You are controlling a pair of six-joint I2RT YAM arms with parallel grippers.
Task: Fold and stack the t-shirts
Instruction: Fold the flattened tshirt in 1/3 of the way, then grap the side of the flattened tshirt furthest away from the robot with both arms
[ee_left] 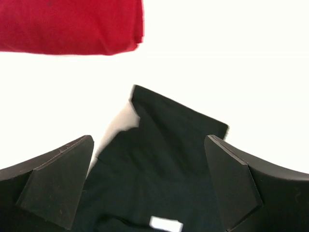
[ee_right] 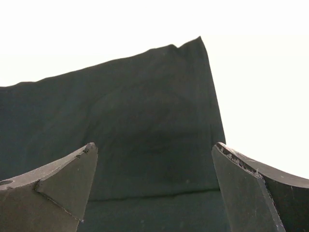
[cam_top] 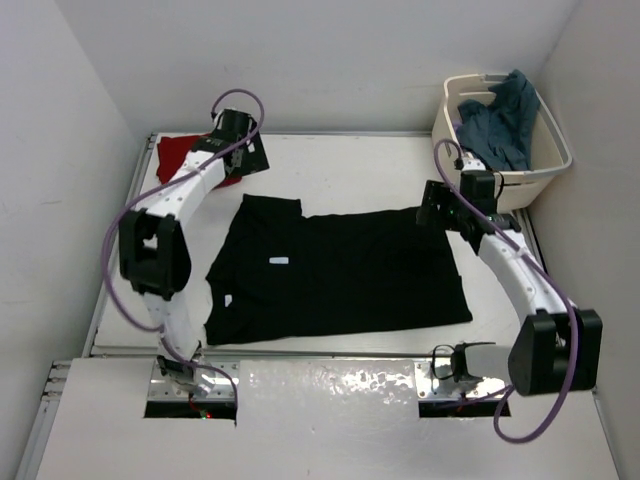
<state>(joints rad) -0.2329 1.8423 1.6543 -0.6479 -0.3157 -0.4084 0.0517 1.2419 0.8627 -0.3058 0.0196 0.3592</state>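
Only the overhead view takes in the whole black t-shirt (cam_top: 335,270). It lies spread flat on the bench (cam_top: 350,160) between the arms, with its neck end toward the left fingers (cam_top: 238,140) and its hem end toward the right fingers (cam_top: 440,205).

That view also shows a cream tub (cam_top: 555,165) beyond the right fingers at the bench's far corner, with a crumpled slate blue-grey t-shirt (cam_top: 500,125) hanging over its rim. Neither wrist camera catches either one.

The left wrist view shows what the arm hides from above. The left fingers (ee_left: 53,179) are spread wide with nothing between them, and one black sleeve lies under the gap with its corner reaching ahead. A white neck label (ee_left: 165,224) sits at the near edge between them. The red t-shirt (ee_left: 67,26) lies folded beyond the fingers, with a strip of bare bench between it and the black cloth. From above, the left arm covers part of it.

In the right wrist view the right fingers (ee_right: 251,193) are likewise spread wide and hold nothing. The hem corner of the black t-shirt lies ahead of the gap, with a stitched seam running across nearer in. Neither wrist view shows whether the fingertips touch the cloth.
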